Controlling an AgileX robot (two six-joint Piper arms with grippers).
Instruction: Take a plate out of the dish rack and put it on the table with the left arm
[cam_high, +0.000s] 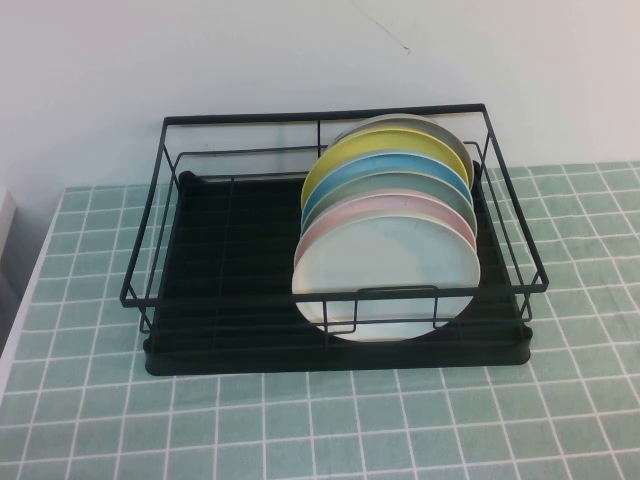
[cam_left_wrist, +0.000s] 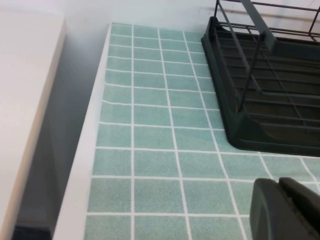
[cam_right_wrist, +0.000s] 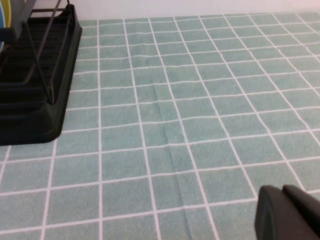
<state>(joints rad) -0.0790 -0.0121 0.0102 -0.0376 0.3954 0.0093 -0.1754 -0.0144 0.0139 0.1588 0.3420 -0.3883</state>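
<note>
The plate (cam_high: 385, 275) stands upright at the front of the stack in the rack (cam_high: 180, 300), stiff, slick and breakable, so I'd pinch its top rim; my left gripper (cam_left_wrist: 285, 207) and right gripper (cam_right_wrist: 287, 212) hang over the table (cam_left_wrist: 150, 130), both shut and empty.

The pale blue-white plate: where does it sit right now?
In the high view, the plate stands on edge at the near end of the row, on the right side of the dish rack, just in front of the pink plate.
</note>
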